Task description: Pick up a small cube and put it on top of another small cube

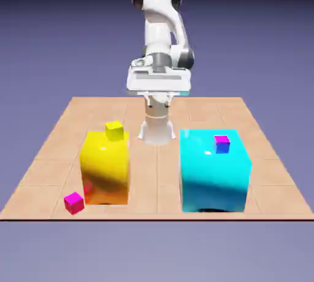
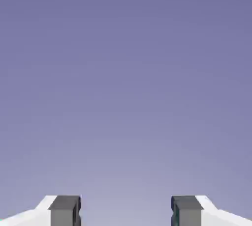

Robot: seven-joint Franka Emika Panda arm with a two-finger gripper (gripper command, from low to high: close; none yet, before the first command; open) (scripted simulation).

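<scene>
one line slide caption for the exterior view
Franka arm raised behind a yellow block and cyan block, each topped by a small cube.

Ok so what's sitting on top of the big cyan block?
A small blue cube with a magenta top sits on the big cyan block, near its far right corner. Its underside is hidden.

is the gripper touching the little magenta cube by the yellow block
Apart. In the exterior view the gripper is up at the arm, far from the magenta cube on the table.
</scene>
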